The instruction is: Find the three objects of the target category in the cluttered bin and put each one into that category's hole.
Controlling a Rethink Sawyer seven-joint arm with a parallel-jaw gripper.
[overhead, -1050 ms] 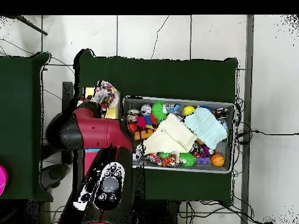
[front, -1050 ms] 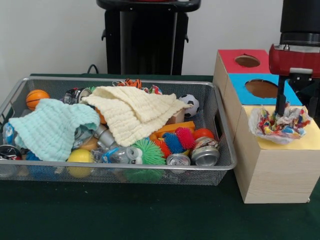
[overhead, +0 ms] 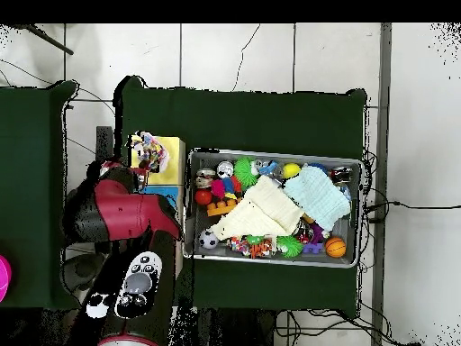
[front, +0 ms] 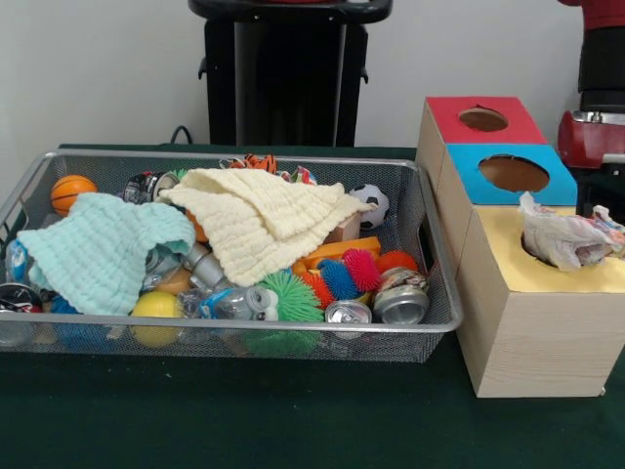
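The silver wire-mesh bin [front: 293, 337] stands on the green table, full of toys; it also shows in the overhead view [overhead: 275, 153]. One wad of clear confetti-print film [front: 564, 239] sits in the round hole of the yellow-topped box [front: 508, 259], sticking up out of it. The overhead view shows this wad [overhead: 148, 151] on the yellow top [overhead: 173, 148]. I see no other wad in the bin; two cloths hide much of it. The arm's red wrist [front: 594, 139] hangs at the right side of the boxes. The gripper [front: 601, 195] is a dark shape behind the wad, mostly hidden.
The blue-topped box [front: 513, 174] and the red-topped box [front: 483, 119] stand behind the yellow one. A cream cloth [front: 264, 220] and a mint cloth [front: 103, 249] lie over the clutter. Silver cans [front: 400, 303], spiky balls [front: 291, 293], a basketball [front: 70, 191] and a soccer ball [front: 373, 203] show.
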